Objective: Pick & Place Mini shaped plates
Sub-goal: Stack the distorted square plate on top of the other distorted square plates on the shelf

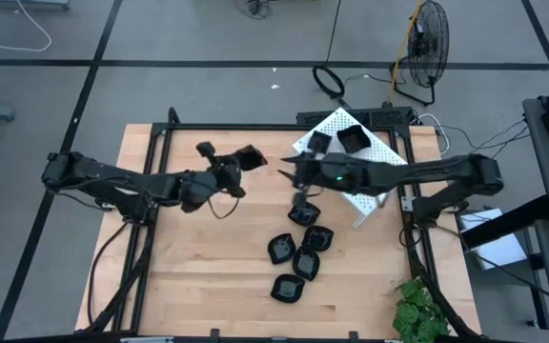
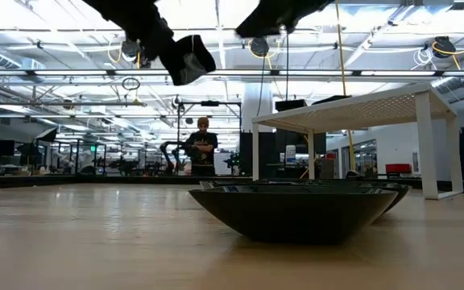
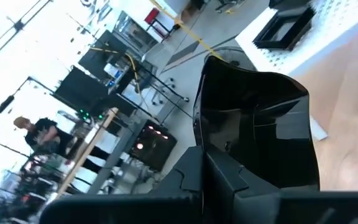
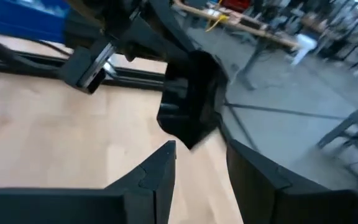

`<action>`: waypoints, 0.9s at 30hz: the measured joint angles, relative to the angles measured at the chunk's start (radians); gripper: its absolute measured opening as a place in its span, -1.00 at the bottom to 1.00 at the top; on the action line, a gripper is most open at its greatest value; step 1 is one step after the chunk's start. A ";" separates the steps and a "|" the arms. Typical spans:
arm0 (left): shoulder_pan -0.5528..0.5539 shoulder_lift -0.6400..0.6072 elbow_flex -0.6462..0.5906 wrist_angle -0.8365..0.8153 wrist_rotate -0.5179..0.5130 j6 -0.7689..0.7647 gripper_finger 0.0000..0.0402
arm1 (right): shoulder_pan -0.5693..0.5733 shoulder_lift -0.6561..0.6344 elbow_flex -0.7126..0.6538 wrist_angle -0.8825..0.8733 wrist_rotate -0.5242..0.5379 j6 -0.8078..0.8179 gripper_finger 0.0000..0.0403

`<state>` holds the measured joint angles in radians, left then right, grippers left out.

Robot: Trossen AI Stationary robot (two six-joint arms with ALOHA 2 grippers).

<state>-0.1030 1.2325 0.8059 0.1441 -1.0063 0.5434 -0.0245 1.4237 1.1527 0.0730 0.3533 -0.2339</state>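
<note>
The left gripper clamps one plate in the air, while two plates sit on the rack ahead (five wait below the open right gripper).

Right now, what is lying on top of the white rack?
On the white rack, two black plates sit near its back edge. The right arm crosses over the rack's front part, so anything beneath it is hidden.

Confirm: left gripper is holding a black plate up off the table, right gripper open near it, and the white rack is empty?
Not quite. The white rack isn't empty: the high view shows two black plates already on it. The rest stands: the left gripper holds a black plate above the table, and the right gripper is open close by.
</note>
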 joint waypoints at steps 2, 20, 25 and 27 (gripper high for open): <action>0.018 0.006 0.000 0.035 0.043 0.056 -0.98 | 0.000 0.061 0.000 0.098 0.022 -0.031 -0.35; 0.037 0.008 0.000 0.071 0.111 0.162 -0.98 | -0.035 0.211 0.000 0.349 0.043 -0.093 -0.39; 0.028 0.008 0.000 0.092 0.124 0.185 -0.91 | -0.034 0.212 0.000 0.362 0.092 -0.096 -0.58; 0.021 0.008 0.000 0.092 0.125 0.188 -0.94 | -0.034 0.212 0.000 0.362 0.093 -0.101 -0.70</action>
<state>-0.0823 1.2404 0.8059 0.2364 -0.8818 0.7314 -0.0589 1.6352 1.1530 0.4350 0.4460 -0.3347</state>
